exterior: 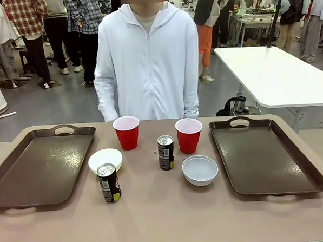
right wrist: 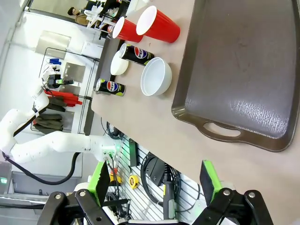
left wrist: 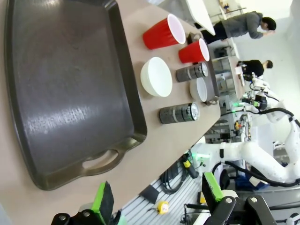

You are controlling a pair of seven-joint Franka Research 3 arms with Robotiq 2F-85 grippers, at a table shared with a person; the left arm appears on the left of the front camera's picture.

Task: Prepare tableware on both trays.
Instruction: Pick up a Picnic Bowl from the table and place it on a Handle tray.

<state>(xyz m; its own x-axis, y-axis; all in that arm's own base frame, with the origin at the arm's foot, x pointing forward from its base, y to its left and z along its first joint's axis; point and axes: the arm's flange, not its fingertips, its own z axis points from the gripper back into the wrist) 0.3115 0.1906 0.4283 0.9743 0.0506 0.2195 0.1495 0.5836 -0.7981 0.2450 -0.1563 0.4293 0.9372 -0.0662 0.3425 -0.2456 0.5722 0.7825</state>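
- Beyond the left pincer (left wrist: 157, 192), open and empty, lies one tray (left wrist: 65, 93).
- Beyond the right pincer (right wrist: 154, 180), also open, lies the other tray (right wrist: 243, 70), a bowl (right wrist: 156, 77) beside it.

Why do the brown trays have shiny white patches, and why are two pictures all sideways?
Light bounces off the glossy plastic. Front view: faint pale sheen on the left tray. Left wrist view: brighter streak on that tray, picture rolled with the wrist. Right wrist view: white glare on the right tray near its handle, rolled too.
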